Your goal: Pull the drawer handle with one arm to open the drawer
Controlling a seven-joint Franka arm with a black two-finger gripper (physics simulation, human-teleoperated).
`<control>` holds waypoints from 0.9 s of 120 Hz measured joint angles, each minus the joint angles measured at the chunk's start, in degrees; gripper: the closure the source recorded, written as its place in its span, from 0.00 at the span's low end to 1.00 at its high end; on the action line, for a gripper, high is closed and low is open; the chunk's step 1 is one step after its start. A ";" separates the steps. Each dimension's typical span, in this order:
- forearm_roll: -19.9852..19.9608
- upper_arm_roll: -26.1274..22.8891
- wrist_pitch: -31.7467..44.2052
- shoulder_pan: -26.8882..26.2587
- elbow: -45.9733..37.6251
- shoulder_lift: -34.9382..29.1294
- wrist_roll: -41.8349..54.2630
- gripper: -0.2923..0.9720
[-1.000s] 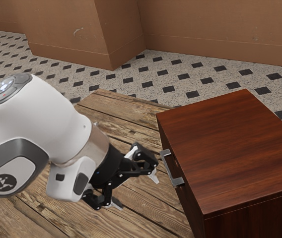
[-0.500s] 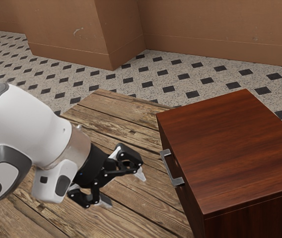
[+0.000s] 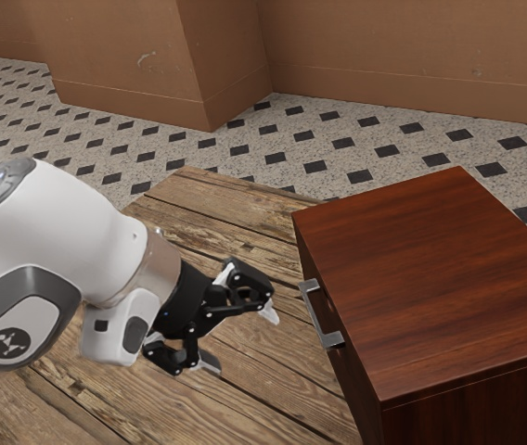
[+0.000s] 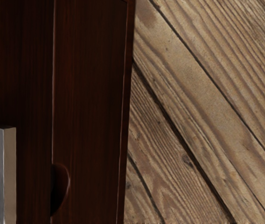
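While gripper [image 3: 240,341] hangs wide open, empty, bare table [image 3: 245,222] strip separates it from drawer handle [image 3: 320,313].

One drawer unit [image 3: 430,269], one handle [image 3: 320,315], one claw [image 3: 240,340], one table [image 3: 231,221].

1. Cabinet [image 3: 430,269] sits on the table [image 3: 217,213], at the exterior view's right.
2. Handle [image 3: 320,313] is on the cabinet's front face, toward the exterior view's left.
3. Gripper [image 3: 240,340] is left of the handle, near but apart from it, over the table.
4. Floor [image 3: 356,130] lies behind the table, wall [image 3: 412,46] behind that.
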 joint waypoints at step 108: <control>1.79 3.67 4.68 -2.85 3.74 -7.54 0.86 0.23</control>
